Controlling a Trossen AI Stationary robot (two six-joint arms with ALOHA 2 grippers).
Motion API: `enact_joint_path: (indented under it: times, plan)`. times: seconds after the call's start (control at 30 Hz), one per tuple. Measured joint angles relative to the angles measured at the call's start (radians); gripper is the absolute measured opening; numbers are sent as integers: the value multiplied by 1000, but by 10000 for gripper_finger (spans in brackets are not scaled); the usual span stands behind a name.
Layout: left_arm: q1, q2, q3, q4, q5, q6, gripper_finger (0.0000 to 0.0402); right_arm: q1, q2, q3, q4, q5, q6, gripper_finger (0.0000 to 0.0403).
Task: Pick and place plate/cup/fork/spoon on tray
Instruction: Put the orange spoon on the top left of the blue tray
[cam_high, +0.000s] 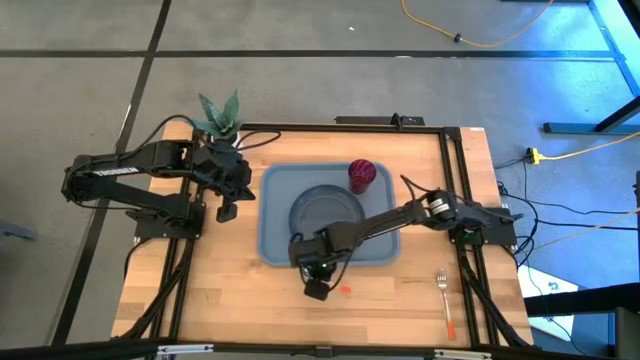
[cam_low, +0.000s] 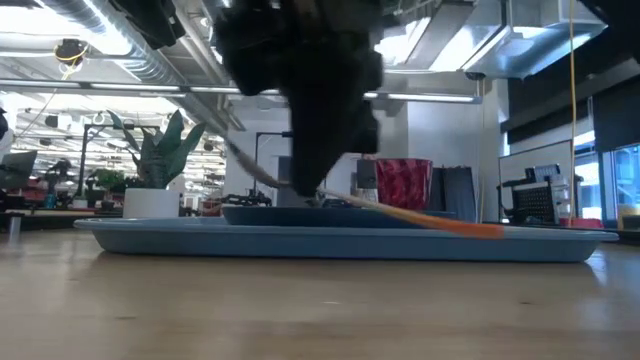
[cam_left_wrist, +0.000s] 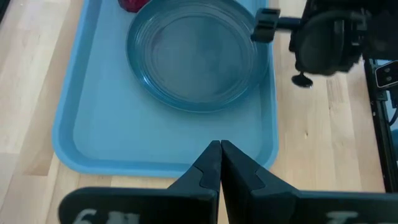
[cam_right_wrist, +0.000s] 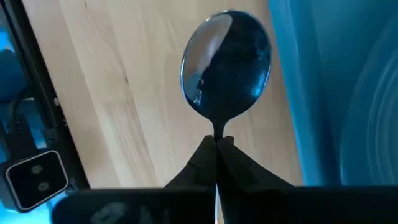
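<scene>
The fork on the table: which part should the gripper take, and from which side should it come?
Take the fork by its orange handle, coming straight down from above with the fingers across it. It lies flat on the wood right of the tray, nothing beside it; the handle seems easier to pinch than the tines.

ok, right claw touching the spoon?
Touching. Right wrist view: the right claw is shut on the neck of the spoon.

Bright overhead light; low view's foreground blurred.
</scene>
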Motion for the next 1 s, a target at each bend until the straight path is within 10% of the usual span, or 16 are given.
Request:
enact_joint_path:
  times: [0.4,1.0]
  plan:
    - [0,0,0,0,0,0,0,-2,210,306,-59,13,-158,0]
    - [0,0,0,-1,0,0,0,-1,277,322,-79,3,-163,5]
